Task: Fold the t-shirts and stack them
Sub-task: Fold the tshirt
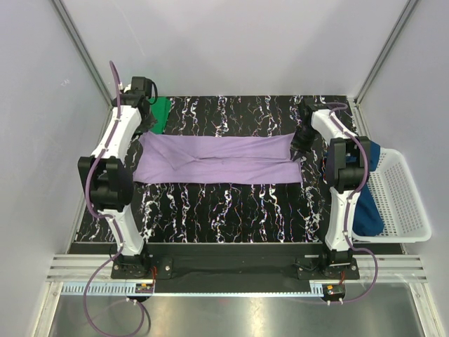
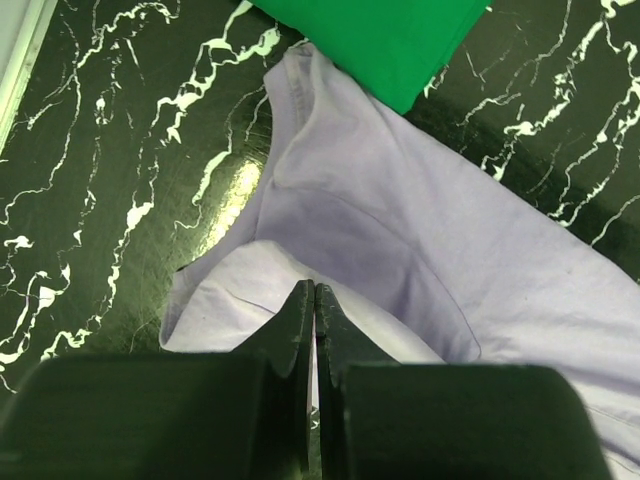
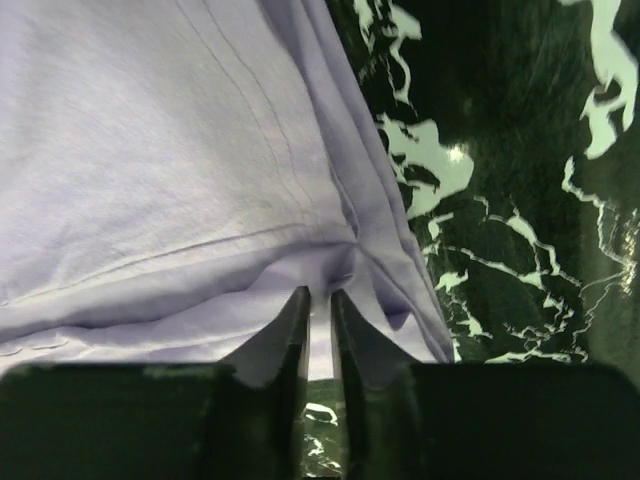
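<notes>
The lavender t-shirt [image 1: 217, 160] lies folded lengthwise in a long band across the black marbled table [image 1: 224, 210]. My left gripper [image 1: 145, 128] is shut and empty above its left end; the left wrist view shows the cloth [image 2: 420, 240] lying below the fingers [image 2: 314, 300]. My right gripper [image 1: 300, 149] is shut on its right end, cloth [image 3: 150, 150] bunched between the fingers [image 3: 318, 305]. The green t-shirt [image 1: 162, 114] lies folded at the far left corner, also in the left wrist view [image 2: 390, 40]. The dark blue t-shirt [image 1: 367, 203] lies in the basket along its left side.
A white mesh basket [image 1: 400, 196] stands off the table's right edge, beside the right arm. White enclosure walls close in the left, right and back. The arm bases sit at the near edge.
</notes>
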Robot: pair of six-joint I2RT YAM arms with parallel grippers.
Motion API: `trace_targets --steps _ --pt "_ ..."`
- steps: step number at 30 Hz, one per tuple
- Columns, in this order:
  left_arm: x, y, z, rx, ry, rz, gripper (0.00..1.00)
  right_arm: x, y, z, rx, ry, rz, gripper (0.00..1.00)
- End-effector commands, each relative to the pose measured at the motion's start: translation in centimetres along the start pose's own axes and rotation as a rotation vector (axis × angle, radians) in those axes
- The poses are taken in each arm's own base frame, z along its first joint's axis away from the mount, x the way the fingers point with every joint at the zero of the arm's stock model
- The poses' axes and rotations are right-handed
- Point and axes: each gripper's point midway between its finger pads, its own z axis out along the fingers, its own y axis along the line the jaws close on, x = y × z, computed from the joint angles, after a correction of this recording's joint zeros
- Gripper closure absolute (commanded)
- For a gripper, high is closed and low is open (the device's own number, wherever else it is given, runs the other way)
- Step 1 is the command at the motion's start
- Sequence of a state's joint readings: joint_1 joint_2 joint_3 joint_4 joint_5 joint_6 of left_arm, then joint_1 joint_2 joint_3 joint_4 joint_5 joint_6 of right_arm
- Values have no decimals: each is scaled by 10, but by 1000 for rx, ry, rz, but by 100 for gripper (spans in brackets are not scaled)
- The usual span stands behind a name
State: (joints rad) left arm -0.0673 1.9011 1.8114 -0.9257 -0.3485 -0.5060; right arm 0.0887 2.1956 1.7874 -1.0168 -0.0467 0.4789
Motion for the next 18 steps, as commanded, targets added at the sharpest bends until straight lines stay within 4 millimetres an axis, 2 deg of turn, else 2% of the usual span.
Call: trace_targets --steps 1,3,5,6,7,9,10,11,13,15,16,17,18 --pt "-20 7 3 -18 -54 -43 100 -17 1 -3 3 -29 15 78" --pt "-22 6 6 -2 -49 -31 98 -20 0 -4 12 -33 9 66" --pt "-31 3 1 7 -62 -36 86 -22 -3 -10 32 -35 -10 53" --pt "-32 5 -3 5 -61 -28 75 -23 -8 -14 60 -51 -19 51" --pt "-37 5 -10 10 -75 -31 70 -27 -13 -26 83 -84 -28 48" --pt "-36 9 -20 13 -85 -37 58 -21 -21 -37 104 -98 -58 43" --pt "-43 13 -39 32 -126 -52 48 -20 -22 -51 101 -129 -65 43" --pt "-32 17 -38 25 -108 -42 46 -13 -25 -50 103 -122 -76 41" --pt "-29 22 -56 47 -132 -57 44 -5 -21 -60 81 -135 -95 41" --pt "-8 22 -56 77 -99 -30 45 9 -16 -56 54 -106 -121 41" --pt "-1 18 -64 128 -91 -27 49 15 -7 -56 30 -102 -147 41" --pt "19 17 -56 140 -45 -8 53 20 -4 -52 20 -97 -164 41" --pt "31 13 -54 169 -10 -6 58 23 -1 -50 19 -90 -175 42"
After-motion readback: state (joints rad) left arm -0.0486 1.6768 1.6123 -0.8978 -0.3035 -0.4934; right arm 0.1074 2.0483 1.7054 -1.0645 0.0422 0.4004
